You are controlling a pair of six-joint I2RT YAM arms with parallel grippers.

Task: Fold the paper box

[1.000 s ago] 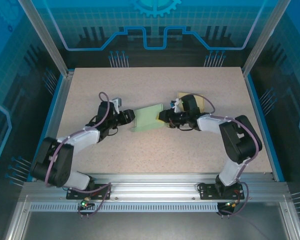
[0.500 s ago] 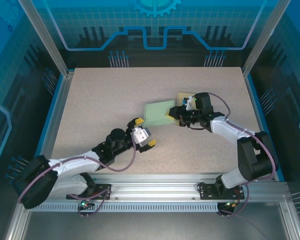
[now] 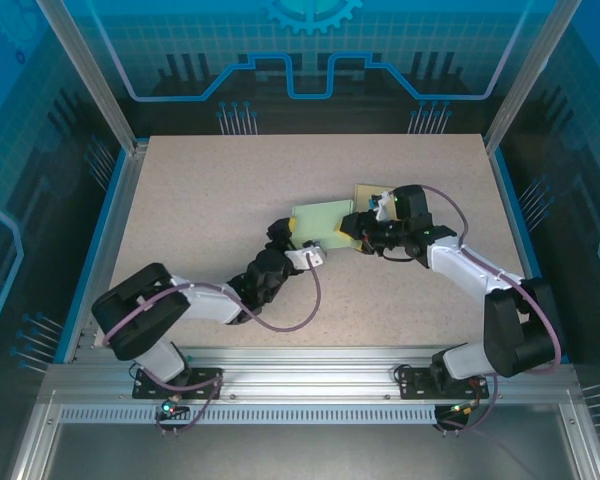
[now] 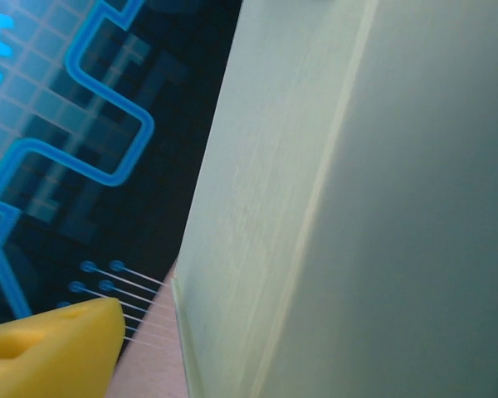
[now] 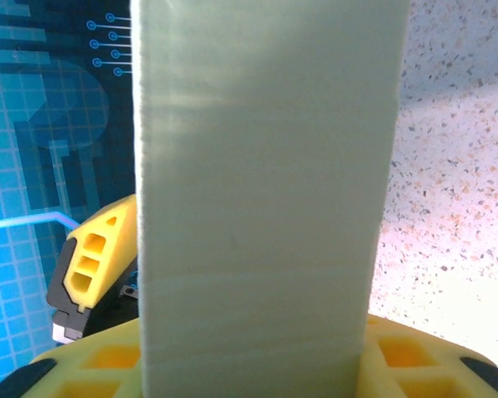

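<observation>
Speckled table [image 3: 200, 190] floors a blue-panelled enclosure, and both arms reach toward its middle. Right of centre lies the pale green paper box [image 3: 318, 218], its long side running left to right. The right gripper [image 3: 350, 228] is clamped on the box's right end. The left gripper [image 3: 300, 243] sits at the near left corner, jaws spread and gripping nothing, one yellow fingertip [image 4: 50, 348] just beside the panel's edge. The box's free end probably falls to this left arm.
</observation>
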